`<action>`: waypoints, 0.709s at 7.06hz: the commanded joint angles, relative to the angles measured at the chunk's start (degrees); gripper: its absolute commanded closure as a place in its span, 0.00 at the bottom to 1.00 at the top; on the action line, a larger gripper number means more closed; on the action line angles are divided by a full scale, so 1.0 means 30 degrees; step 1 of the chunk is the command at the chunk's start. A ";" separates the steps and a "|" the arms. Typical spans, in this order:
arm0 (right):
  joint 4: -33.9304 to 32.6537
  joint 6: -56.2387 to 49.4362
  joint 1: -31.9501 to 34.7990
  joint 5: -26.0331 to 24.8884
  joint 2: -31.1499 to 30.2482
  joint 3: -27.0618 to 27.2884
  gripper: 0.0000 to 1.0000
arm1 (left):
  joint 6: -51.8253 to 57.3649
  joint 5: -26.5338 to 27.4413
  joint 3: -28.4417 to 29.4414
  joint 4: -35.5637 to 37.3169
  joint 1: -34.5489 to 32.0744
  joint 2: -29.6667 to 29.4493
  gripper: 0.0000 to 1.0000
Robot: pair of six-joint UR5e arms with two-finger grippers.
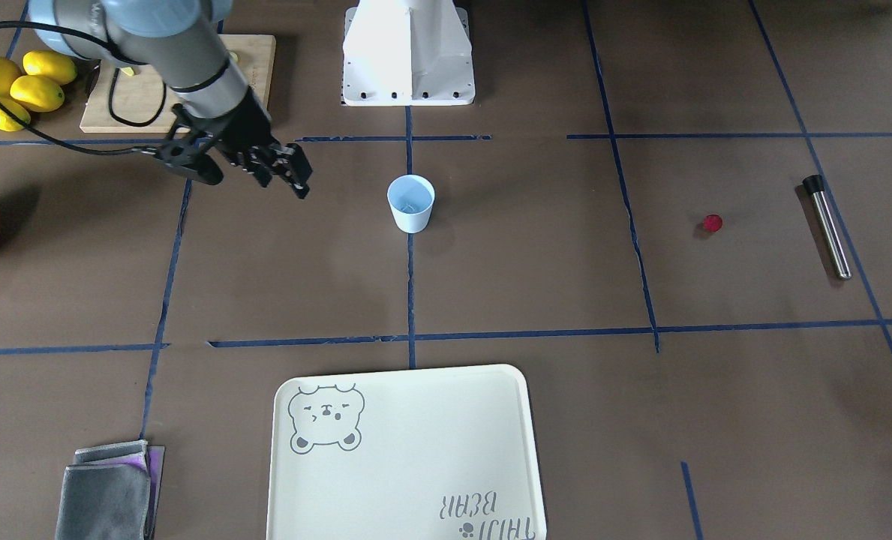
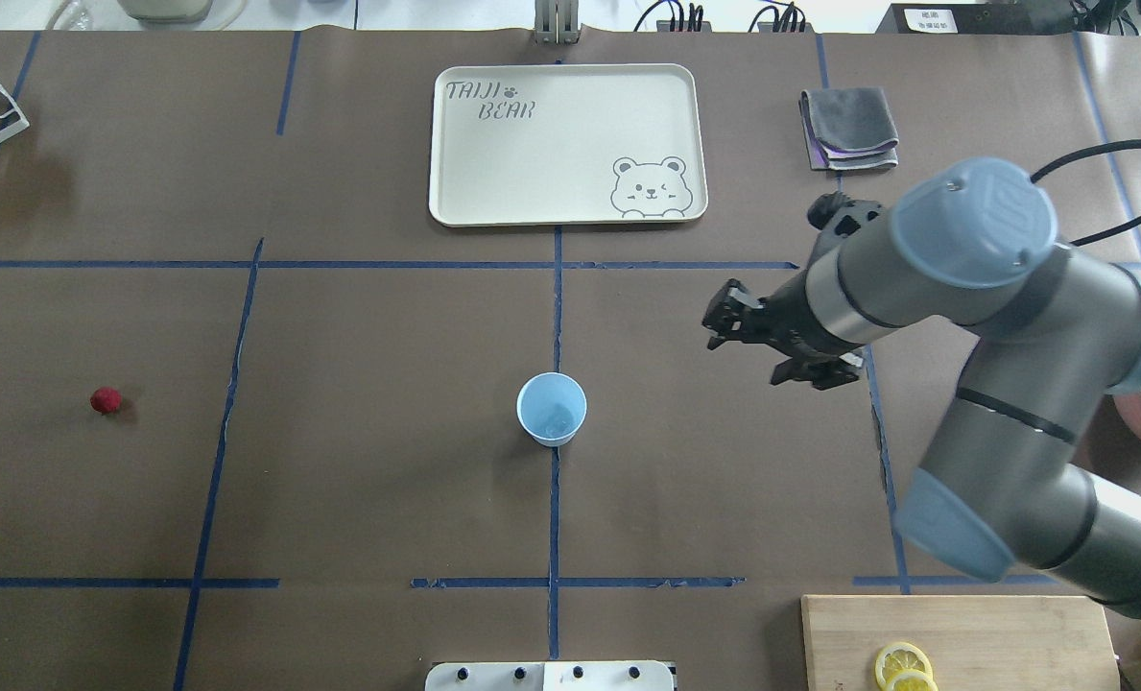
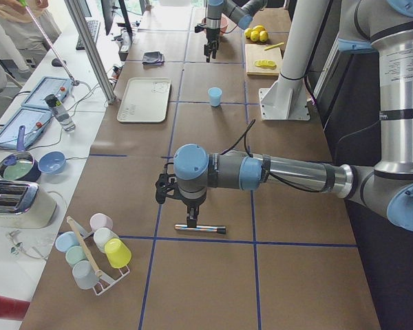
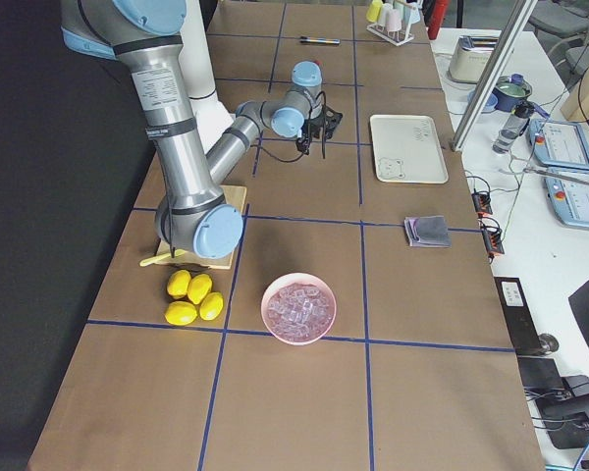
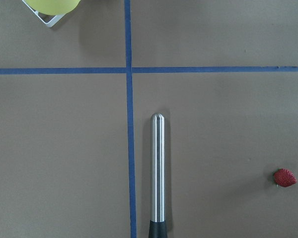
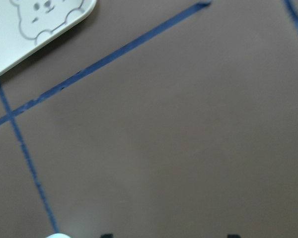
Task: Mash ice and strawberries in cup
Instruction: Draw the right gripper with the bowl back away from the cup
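Overhead exterior: cup [image 2: 552, 409] sits mid-frame w/ no ice inside, strawberry [image 2: 105, 400] far left, soft + slippery so pinch lightly across its middle; right gripper [image 2: 719, 324], right of cup, gapes empty; left gripper [image 3: 191, 218] opening can't be told.

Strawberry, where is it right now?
In the overhead view the strawberry lies on the table far on the robot's left, well away from the cup in the middle. The metal stick lies nearest it.

We see a pale-blue cup [image 1: 411, 204] and a bright-red strawberry [image 1: 712, 223]. The brown surface [image 1: 536, 262] carries blue tape lines [image 1: 411, 300]; the cream tray [image 1: 430, 450] has a grey bear drawing [image 1: 325, 420].
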 commanded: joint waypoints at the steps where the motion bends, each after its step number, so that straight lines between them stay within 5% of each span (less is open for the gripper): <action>1: 0.0793 -0.6356 0.2714 0.0918 -0.4396 0.0864 0.01 | 0.0000 0.0000 0.0000 -0.0001 -0.0003 0.0008 0.00; 3: 0.1853 -1.2569 0.6286 0.3111 -0.7974 0.0457 0.00 | 0.0000 -0.0029 -0.0029 -0.0030 -0.0003 0.0008 0.00; 5: 0.1855 -2.0182 0.9569 0.4404 -0.9245 -0.1731 0.00 | -0.0029 -0.0029 -0.0116 -0.0030 0.0026 0.0008 0.00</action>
